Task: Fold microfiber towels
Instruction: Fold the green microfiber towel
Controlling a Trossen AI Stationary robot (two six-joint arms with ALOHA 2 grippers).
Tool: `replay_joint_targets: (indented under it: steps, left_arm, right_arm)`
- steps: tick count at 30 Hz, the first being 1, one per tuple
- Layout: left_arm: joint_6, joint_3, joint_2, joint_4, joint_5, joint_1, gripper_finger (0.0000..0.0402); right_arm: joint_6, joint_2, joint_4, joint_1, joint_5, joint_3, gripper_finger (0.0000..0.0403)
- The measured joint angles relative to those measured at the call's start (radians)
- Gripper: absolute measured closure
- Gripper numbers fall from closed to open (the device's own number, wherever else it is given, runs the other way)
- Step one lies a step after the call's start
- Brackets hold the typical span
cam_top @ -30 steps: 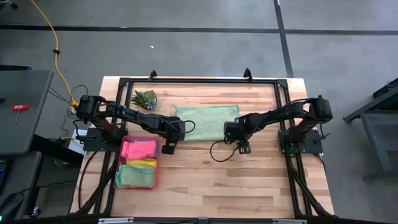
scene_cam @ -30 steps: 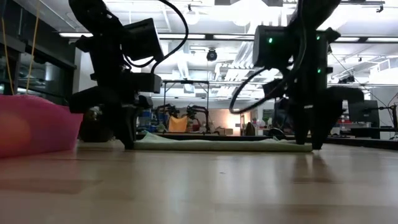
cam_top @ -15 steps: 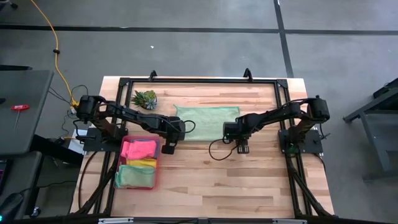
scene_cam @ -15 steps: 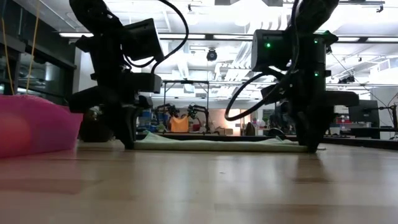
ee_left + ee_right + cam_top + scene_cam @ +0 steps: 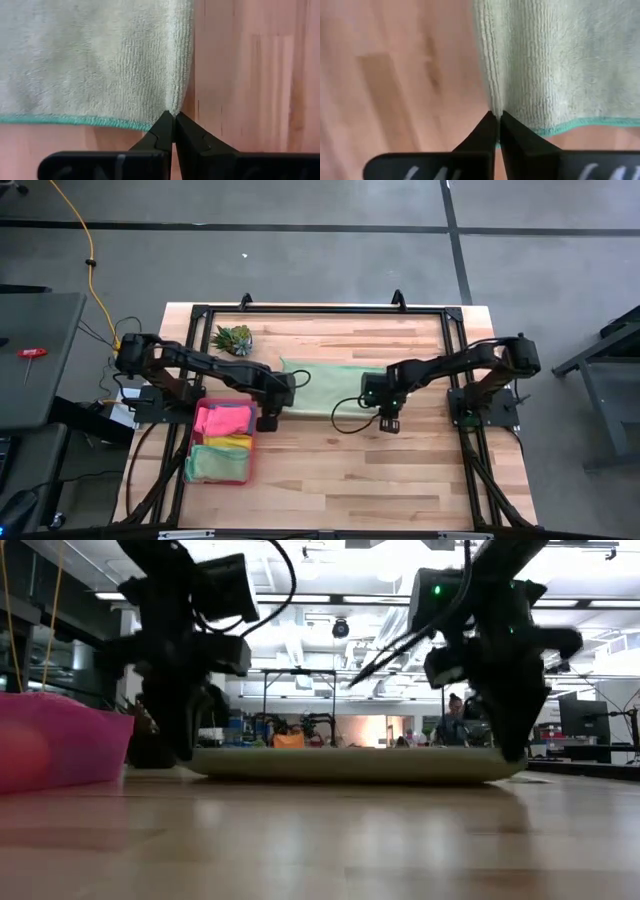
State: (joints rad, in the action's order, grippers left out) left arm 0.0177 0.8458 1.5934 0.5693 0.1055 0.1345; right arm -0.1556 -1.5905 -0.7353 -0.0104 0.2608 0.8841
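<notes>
1. My left end effector (image 5: 173, 116) is clamped on one near corner of the pale green towel (image 5: 335, 385); its fingers are pressed together with the cloth's edge pinched at the tips, just as they were a second ago
2. My right end effector (image 5: 496, 116) is the change: a second ago its fingers stood apart over the other near corner, and now they are together with the towel's edge caught between the tips
3. The towel sits between the two end effectors, stretched from one to the other, with its far part lying on the counter (image 5: 340, 470) beyond them. In the low view its near edge now hangs a little above the wood, where a second ago it lay flat, so I judge both arms have begun to lift
4. To me that means both corners are secured and the fold itself can start: carry the near edge over toward the far one, keeping the two ends level so it does not skew
5. The tray (image 5: 248, 465) with the pink, yellow and green towels sits just beside my left end effector, on its near side, with the plant (image 5: 233, 337) on the far side
</notes>
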Motion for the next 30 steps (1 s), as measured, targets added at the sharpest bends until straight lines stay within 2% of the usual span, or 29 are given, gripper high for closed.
replay_joint_targets:
  steps: [4,8,13,19,24,30]
  left_arm:
    - [-0.031,0.007,-0.039,0.04,0.026,0.002,0.0401]
    - [-0.069,0.007,-0.068,0.049,0.035,0.015,0.0401]
    - [-0.123,0.007,-0.085,0.044,0.035,0.062,0.0401]
    - [-0.15,0.007,-0.086,0.032,0.03,0.128,0.0401]
    - [-0.175,0.007,-0.086,-0.006,-0.044,0.174,0.0401]
    - [-0.175,0.006,-0.086,-0.062,-0.082,0.215,0.0401]
  right_arm:
    - [-0.026,0.065,-0.002,0.0,0.054,0.0,0.0401]
    - [-0.077,0.125,-0.008,-0.012,0.044,0.0,0.0402]
    - [-0.147,0.174,-0.023,-0.049,-0.019,0.0,0.0402]
    - [-0.202,0.175,-0.034,-0.087,-0.053,0.0,0.0402]
    - [-0.269,0.175,-0.036,-0.101,-0.13,0.0,0.0403]
    - [-0.36,0.175,-0.044,-0.101,-0.199,0.0,0.0403]
